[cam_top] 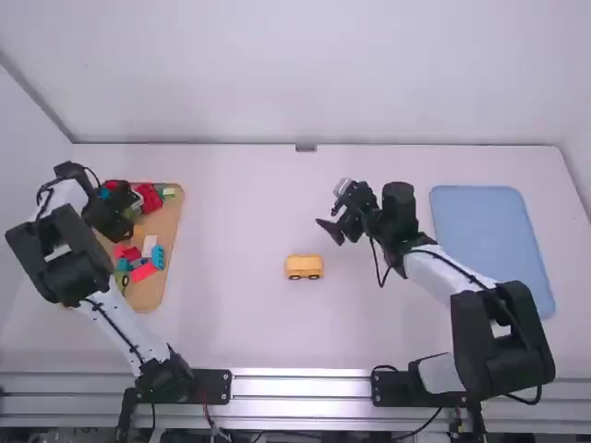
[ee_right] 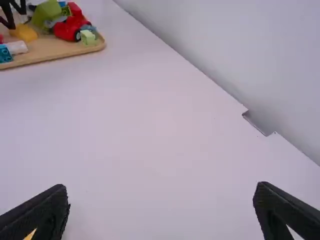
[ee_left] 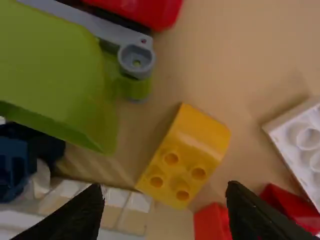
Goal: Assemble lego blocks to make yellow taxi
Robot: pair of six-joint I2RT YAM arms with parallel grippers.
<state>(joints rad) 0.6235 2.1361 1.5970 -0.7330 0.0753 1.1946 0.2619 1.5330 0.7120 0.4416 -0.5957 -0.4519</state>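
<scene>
My left gripper (cam_top: 123, 234) is low over the wooden tray (cam_top: 173, 221) at the far left. In the left wrist view the left gripper (ee_left: 165, 212) stands open, its fingers on either side of the studded end of a yellow curved block (ee_left: 184, 155); no contact is visible. A small yellow vehicle with dark wheels (cam_top: 304, 267) stands upright near the table's middle. My right gripper (cam_top: 338, 227) is beyond it and slightly to its right. In the right wrist view the right gripper (ee_right: 162, 211) is open with nothing between its fingers, and a yellow corner (ee_right: 30, 234) peeks out by one finger.
Around the yellow block lie a green dump piece (ee_left: 55, 75), red blocks (ee_left: 212, 221) and a white studded plate (ee_left: 300, 142). A red toy vehicle (ee_right: 71, 26) also sits on the tray. A blue tray (cam_top: 489, 240) lies at the far right.
</scene>
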